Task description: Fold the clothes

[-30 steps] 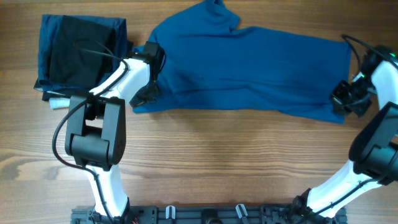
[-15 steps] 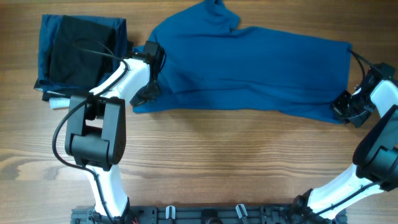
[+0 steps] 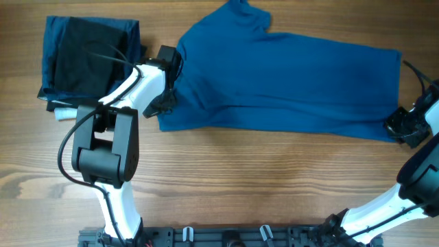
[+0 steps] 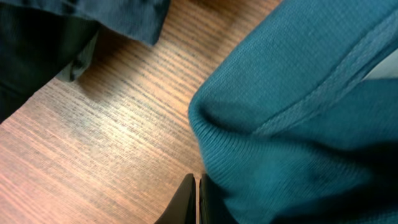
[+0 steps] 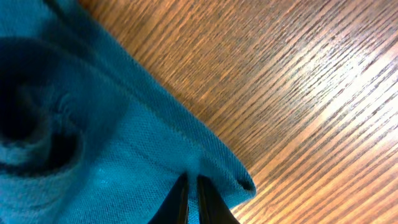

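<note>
A mid-blue polo shirt (image 3: 288,82) of soft knit fabric lies spread sideways across the far half of a wood-grain table (image 3: 240,178), a sleeve pointing away at the top. At far left sits a folded pile of dark navy and black garments (image 3: 89,58).

The overhead view shows the whole layout. The left wrist view shows ribbed, bunched blue cloth (image 4: 298,124) with a stitched seam. The right wrist view shows a thin hemmed corner (image 5: 93,143) on bare wood.

The left gripper (image 3: 163,103), on an arm reaching forward, is pinched closed on the shirt's left edge. The right gripper (image 3: 401,127), at the table's right edge, is clamped on the shirt's lower right corner.
</note>
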Available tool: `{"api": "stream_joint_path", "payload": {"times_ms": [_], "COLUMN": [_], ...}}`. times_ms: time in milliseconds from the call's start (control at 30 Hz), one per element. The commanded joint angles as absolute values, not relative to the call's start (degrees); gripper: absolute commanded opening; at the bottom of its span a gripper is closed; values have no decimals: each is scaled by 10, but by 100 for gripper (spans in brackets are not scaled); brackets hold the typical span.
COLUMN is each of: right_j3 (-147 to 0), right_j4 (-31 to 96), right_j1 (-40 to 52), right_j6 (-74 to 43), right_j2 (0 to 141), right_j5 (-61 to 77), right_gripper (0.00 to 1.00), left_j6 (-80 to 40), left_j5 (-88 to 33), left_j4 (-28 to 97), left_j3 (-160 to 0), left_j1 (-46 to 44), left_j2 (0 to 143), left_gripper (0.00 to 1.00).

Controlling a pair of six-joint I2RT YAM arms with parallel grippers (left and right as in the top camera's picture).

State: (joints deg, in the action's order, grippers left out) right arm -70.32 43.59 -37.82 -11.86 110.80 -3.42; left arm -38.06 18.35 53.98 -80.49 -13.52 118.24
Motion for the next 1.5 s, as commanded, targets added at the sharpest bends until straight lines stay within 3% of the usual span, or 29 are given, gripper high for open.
{"api": "stream_joint_path", "payload": {"times_ms": [0, 33, 233, 433, 600, 867, 933, 1067, 1100, 1133, 1200, 1400, 1467], "right_j3": [-752, -771, -920, -950, -945, -908, -884, -822, -806, -798, -796, -796, -796], "right_j4": [479, 498, 641, 651, 613, 511, 445, 317, 284, 263, 238, 217, 219], "right_j1": [-377, -377, -357, -196, 9, 239, 283, 343, 357, 365, 376, 380, 381], "right_j6": [-106, -106, -38, 115, 216, 258, 257, 258, 258, 260, 269, 270, 263], "right_j2": [1117, 1117, 1103, 1103, 1103, 1104, 1104, 1105, 1105, 1106, 1120, 1181, 1192], "right_j5": [-29, -24, 127, 228, 233, 182, 145, 51, 20, 9, 8, -15, -13], "right_gripper": [8, 8, 31, 27, 19, 19, 25, 47, 49, 49, 49, 49, 48], "left_j6": [-362, -362, -362, -362, -362, -347, -347, -347, -347, -347, -347, -347, -347], "left_j5": [187, 187, 121, 84, 17, -3, -2, -2, -2, -2, -2, -2, -2], "left_j4": [574, 586, 611, 609, 602, 598, 592, 587, 587, 587, 587, 590, 590], "left_j3": [-846, -862, -902, -902, -902, -902, -902, -902, -902, -902, -902, -902, -902], "left_j1": [-133, -133, -132, -106, -43, 30, 37, 43, 43, 43, 43, 43, 43], "left_j2": [1168, 1158, 1072, 1084, 1086, 1086, 1086, 1086, 1086, 1086, 1086, 1086, 1086], "left_gripper": [4, 4, 4, 4, 4, 7, 14, 27, 40, 63, 81, 99, 100]}}
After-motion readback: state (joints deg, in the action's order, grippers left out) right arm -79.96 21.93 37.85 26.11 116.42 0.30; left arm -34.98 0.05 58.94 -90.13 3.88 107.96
